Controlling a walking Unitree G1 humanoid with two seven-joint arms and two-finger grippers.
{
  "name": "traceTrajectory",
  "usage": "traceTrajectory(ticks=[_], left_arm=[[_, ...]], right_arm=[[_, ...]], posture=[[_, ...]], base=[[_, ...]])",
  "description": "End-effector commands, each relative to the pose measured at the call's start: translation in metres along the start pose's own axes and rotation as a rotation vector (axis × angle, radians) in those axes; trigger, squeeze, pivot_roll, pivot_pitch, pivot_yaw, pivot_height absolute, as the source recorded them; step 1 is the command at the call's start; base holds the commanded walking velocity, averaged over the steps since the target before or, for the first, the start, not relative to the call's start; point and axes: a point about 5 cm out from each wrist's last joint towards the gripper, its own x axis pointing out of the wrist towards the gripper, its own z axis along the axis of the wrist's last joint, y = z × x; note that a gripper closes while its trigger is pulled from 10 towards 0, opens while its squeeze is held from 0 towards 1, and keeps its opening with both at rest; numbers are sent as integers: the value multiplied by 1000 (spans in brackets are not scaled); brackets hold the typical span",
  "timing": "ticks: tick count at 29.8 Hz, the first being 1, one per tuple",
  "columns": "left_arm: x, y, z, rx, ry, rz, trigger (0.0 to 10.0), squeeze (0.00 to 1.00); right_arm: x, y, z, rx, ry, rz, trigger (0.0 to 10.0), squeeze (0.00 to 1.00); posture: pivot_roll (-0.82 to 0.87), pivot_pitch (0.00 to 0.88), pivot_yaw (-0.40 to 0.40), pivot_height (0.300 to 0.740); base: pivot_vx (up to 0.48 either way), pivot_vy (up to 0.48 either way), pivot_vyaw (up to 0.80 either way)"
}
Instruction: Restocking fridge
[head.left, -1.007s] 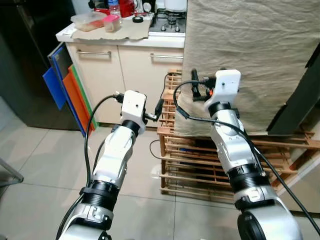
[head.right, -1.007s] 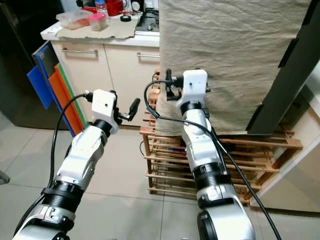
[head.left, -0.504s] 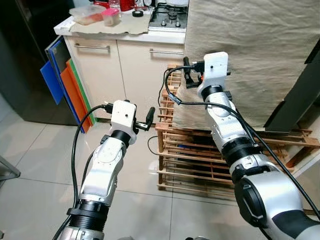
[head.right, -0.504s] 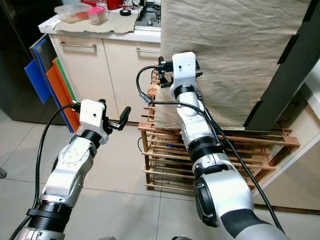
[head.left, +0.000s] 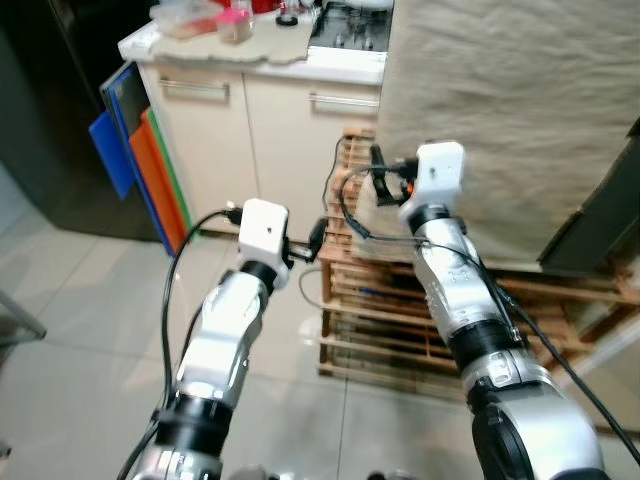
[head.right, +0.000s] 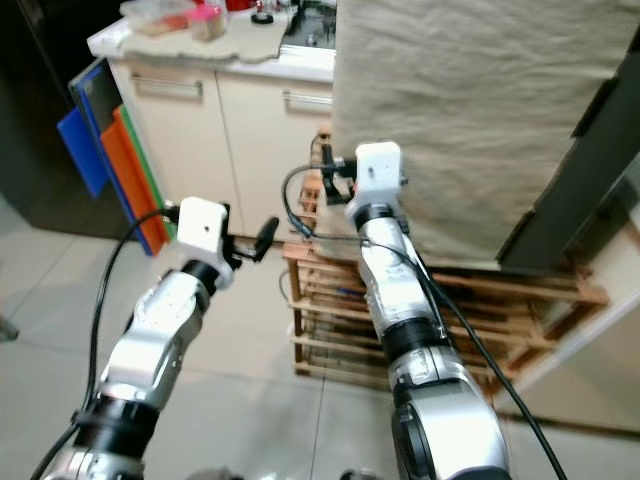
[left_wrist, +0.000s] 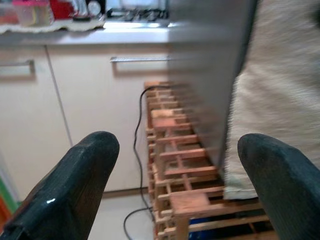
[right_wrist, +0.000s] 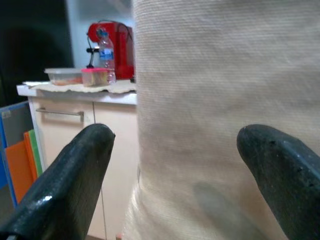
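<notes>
Both tools are up in front of me with nothing in them: the left tool (head.left: 312, 240) has its fingers (left_wrist: 75, 180) spread wide, pointing at the wooden rack (head.left: 400, 330) and the cabinet fronts, and the right tool (head.left: 380, 180) is spread too, its fingers (right_wrist: 65, 170) aimed at the beige cloth (head.left: 510, 110) draped over the tall unit above the rack. Compared with half a second ago the whole scene has slid and blurred, so I take it that my head camera has swung, not that the kitchen moved; within that, the right arm sits lower against the cloth than it did, and the left arm has come up closer to the rack's near corner. Neither tool has picked anything up across the last second. As for the fridge, the dark tall panel (head.left: 40, 110) on my left, past the blue and orange boards (head.left: 135, 160), may be it, but I cannot say for sure from here. The likely stock, a lidded food container (head.left: 185, 18) and a pink-lidded tub (head.left: 235, 22), sits on the table (head.left: 260, 55) beside the hob, well apart from both tools. My judgement is that I am in transit or turning, with hands empty, and whether goods are left to carry or have been put away I cannot settle from this.
</notes>
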Motion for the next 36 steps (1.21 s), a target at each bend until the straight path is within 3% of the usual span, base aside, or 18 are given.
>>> traceTrajectory(ticks=[1, 3, 4, 7, 9, 12, 15, 23, 36], left_arm=[[5, -3, 0, -2, 13, -21, 10000, 0], [8, -3, -1, 1, 22, -27, 10000, 0], [8, -3, -1, 1, 22, -27, 10000, 0], [12, -2, -4, -29, 39, -29, 10000, 0], [13, -1, -5, -31, 43, -27, 10000, 0], [16, 0, -9, -44, 53, -24, 10000, 0], [18, 1, -6, -40, 40, -7, 10000, 0], [17, 4, -9, -29, 41, 4, 10000, 0], [17, 5, -13, -31, 55, -4, 10000, 0]], right_arm=[[-8, -8, 6, 1, -20, -29, 10000, 0], [-26, -21, -3, -16, 16, -82, 10000, 0], [-26, -21, -3, -16, 16, -82, 10000, 0], [-62, -43, -22, -80, 90, -162, 10000, 0], [-82, -48, -34, -140, 144, -177, 10000, 0], [-98, -55, -43, -92, 216, -260, 10000, 0], [-96, -60, -45, -55, 234, -311, 10000, 0], [-91, -58, -41, -27, 232, -313, 10000, 0], [-88, -51, -42, -49, 241, -268, 10000, 0]], posture=[[76, 0, 20, 740], [56, 0, 27, 740], [56, 0, 27, 740], [20, 0, 36, 740], [14, 0, 34, 740], [18, 0, 29, 740], [28, 0, 30, 740], [42, 0, 33, 740], [37, 0, 34, 740]], base=[[0, 0, 0], [0, 0, 0], [0, 0, 0], [0, 0, 0], [0, 0, 0], [0, 0, 0], [0, 0, 0], [0, 0, 0], [0, 0, 0]])
